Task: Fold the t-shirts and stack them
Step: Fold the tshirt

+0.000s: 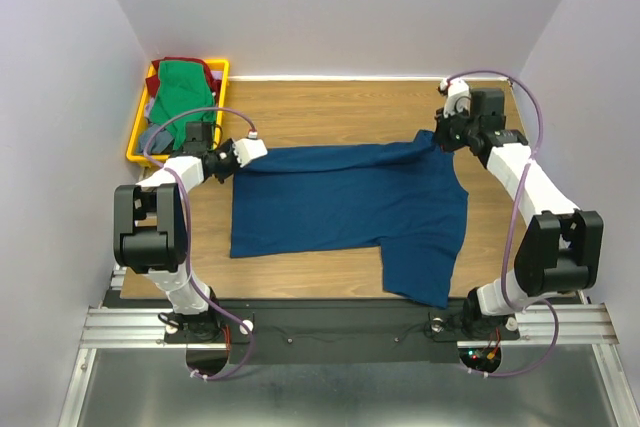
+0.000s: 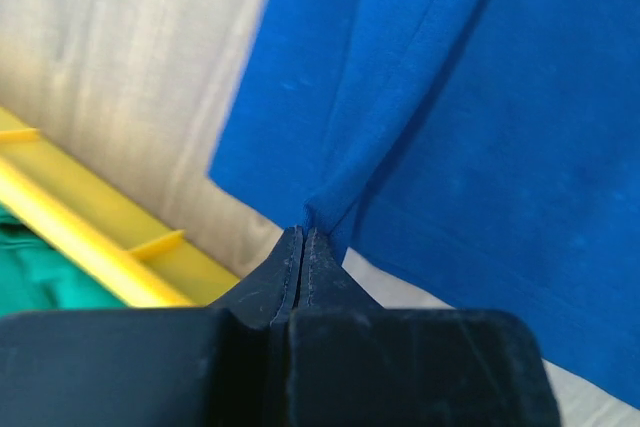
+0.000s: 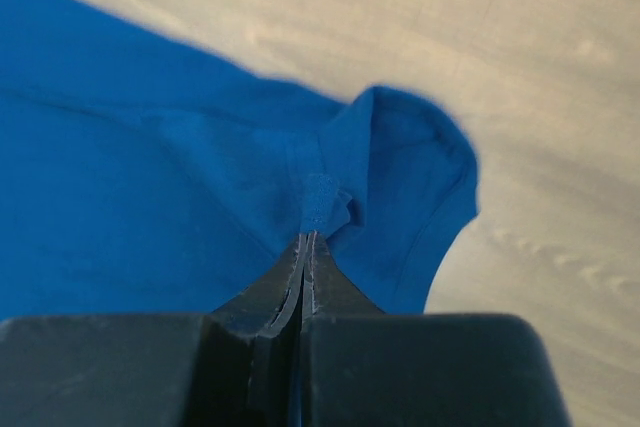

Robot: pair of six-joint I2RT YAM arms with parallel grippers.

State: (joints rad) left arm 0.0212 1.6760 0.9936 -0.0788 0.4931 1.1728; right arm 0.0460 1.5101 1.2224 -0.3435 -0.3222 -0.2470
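Observation:
A large dark blue t-shirt (image 1: pixel 340 202) lies spread across the wooden table, one sleeve hanging toward the front edge. My left gripper (image 1: pixel 252 150) is shut on the shirt's far left corner; the left wrist view shows the cloth (image 2: pixel 430 127) pinched at the fingertips of that gripper (image 2: pixel 303 232). My right gripper (image 1: pixel 440 137) is shut on the shirt's far right corner, and the right wrist view shows a bunched fold (image 3: pixel 330 197) at the tips of that gripper (image 3: pixel 308 237). A bright green shirt (image 1: pixel 182 87), a dark red one (image 1: pixel 185 62) and a grey-blue one (image 1: pixel 158 134) lie in the tray.
A yellow plastic tray (image 1: pixel 139 127) stands at the back left corner, close to the left arm; its rim shows in the left wrist view (image 2: pixel 90 232). White walls close in on both sides and the back.

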